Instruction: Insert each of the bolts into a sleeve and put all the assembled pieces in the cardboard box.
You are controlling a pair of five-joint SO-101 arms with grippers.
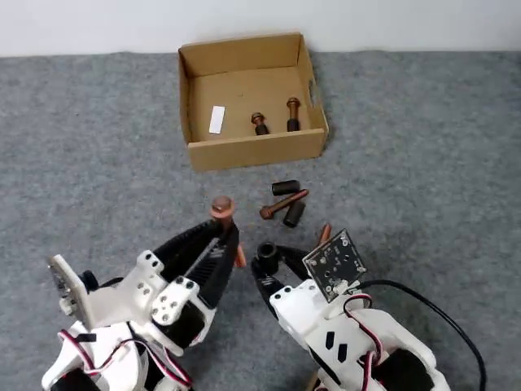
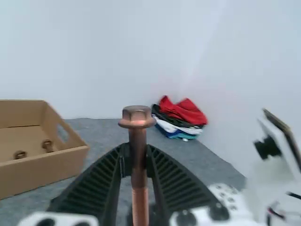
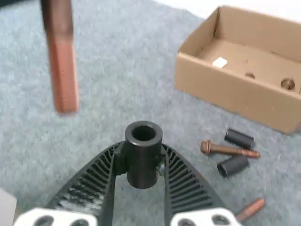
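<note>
My left gripper is shut on a copper bolt, held upright with its hex head on top. The right gripper is shut on a black sleeve, held upright with its bore facing up. The bolt's threaded tip hangs a little to the side of and above the sleeve's mouth. The cardboard box at the far side of the table holds two assembled pieces. Between box and grippers lie a loose bolt and two black sleeves. Another bolt lies by the right gripper.
The grey carpeted table has open room on both sides of the box. A white label lies inside the box. A pile of folded cloth sits against the far wall in the left wrist view.
</note>
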